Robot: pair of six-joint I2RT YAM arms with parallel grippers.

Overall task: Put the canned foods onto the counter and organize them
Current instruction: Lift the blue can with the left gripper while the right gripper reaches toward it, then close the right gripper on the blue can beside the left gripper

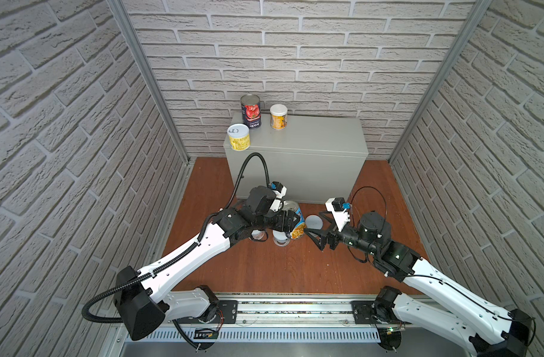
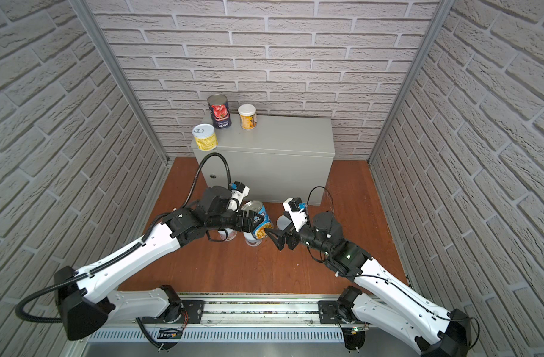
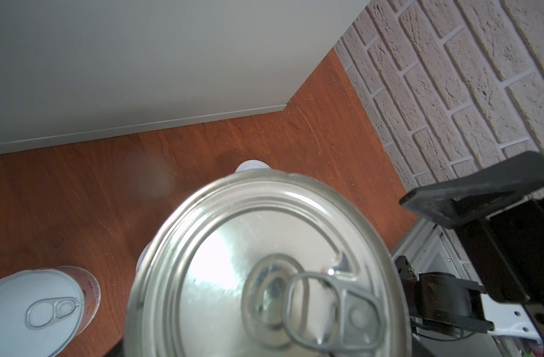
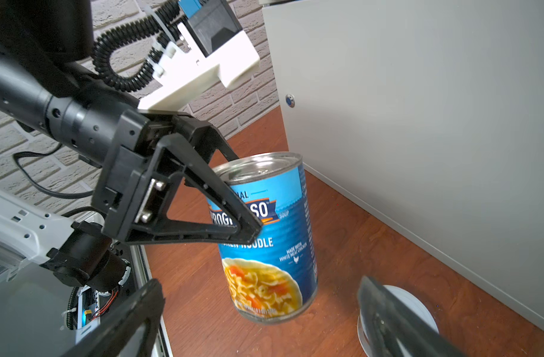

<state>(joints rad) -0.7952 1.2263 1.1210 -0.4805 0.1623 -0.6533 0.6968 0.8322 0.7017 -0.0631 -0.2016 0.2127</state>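
My left gripper (image 1: 290, 223) is shut on a tall blue Progresso soup can (image 1: 297, 223) (image 4: 264, 241), held slightly tilted well above the wooden floor. One of its black fingers (image 4: 221, 213) crosses the label. The can's silver pull-tab top (image 3: 264, 272) fills the left wrist view and hides the jaws. My right gripper (image 1: 315, 230) (image 4: 258, 323) stands open just right of the can, not touching it. On the grey counter (image 1: 310, 139) (image 2: 280, 136) stand a red-tomato can (image 1: 251, 111), a yellow can with a white lid (image 1: 278, 116) and a short yellow can (image 1: 238, 137).
Three short cans stand on the floor: a white-topped one (image 1: 314, 222) (image 4: 416, 304) beside my right gripper, one (image 1: 281, 240) below the held can, and one (image 1: 258, 235) (image 3: 32, 309) under the left wrist. The counter's front (image 4: 419, 123) is close behind. Brick walls enclose the sides.
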